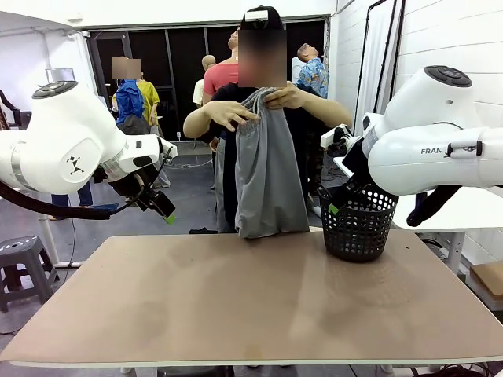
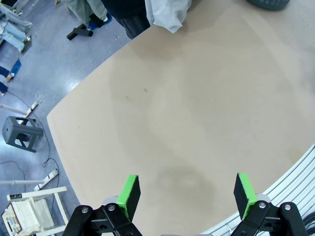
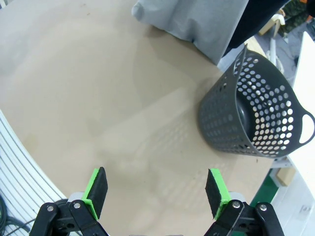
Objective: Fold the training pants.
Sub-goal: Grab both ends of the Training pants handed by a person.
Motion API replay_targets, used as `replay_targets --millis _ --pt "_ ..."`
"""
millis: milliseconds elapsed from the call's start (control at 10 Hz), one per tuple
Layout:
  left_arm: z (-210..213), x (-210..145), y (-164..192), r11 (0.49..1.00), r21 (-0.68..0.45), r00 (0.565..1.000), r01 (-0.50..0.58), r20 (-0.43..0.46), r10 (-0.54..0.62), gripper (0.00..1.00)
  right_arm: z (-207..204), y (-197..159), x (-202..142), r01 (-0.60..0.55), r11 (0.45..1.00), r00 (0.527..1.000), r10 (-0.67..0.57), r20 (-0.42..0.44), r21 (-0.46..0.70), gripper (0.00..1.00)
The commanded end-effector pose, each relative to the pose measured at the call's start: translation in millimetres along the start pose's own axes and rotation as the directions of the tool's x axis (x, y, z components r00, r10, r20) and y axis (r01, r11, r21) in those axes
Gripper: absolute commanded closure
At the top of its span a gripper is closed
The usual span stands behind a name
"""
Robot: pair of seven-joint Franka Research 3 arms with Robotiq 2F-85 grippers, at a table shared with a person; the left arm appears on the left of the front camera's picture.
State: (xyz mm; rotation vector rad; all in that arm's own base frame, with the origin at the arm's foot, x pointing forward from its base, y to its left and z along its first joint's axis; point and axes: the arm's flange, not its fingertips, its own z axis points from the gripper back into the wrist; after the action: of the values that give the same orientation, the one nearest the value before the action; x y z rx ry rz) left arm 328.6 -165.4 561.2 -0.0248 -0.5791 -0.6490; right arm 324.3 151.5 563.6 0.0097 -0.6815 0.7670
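Note:
A person at the far side holds the light grey training pants (image 1: 267, 169) up by the waistband with both hands, legs hanging down to the table's far edge. Their lower end shows in the left wrist view (image 2: 168, 12) and the right wrist view (image 3: 197, 19). My left gripper (image 1: 163, 210) hovers above the table's left side, open with nothing between its green pads (image 2: 129, 193). My right gripper (image 1: 339, 200) hangs by the basket, open and empty, its fingers (image 3: 215, 189) spread wide over bare tabletop.
A black mesh basket (image 1: 357, 222) stands on the table's far right corner, also seen from the right wrist (image 3: 256, 118). The tan tabletop (image 1: 251, 298) lies bare. A grey stool (image 1: 20, 263) stands on the floor left of the table.

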Motion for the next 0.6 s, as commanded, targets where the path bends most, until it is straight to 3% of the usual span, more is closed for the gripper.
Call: replay_targets --millis 0,500 --pt "-1.2 0.2 1.2 1.000 -0.002 1.000 -0.002 0.000 0.002 0.00 -1.8 0.6 0.1 -0.001 1.000 1.000 0.001 0.001 0.015 0.00" --pt "-1.2 0.2 1.2 1.000 -0.002 1.000 -0.002 0.000 0.002 0.00 -1.8 0.6 0.1 -0.001 1.000 1.000 0.001 0.001 0.015 0.00"
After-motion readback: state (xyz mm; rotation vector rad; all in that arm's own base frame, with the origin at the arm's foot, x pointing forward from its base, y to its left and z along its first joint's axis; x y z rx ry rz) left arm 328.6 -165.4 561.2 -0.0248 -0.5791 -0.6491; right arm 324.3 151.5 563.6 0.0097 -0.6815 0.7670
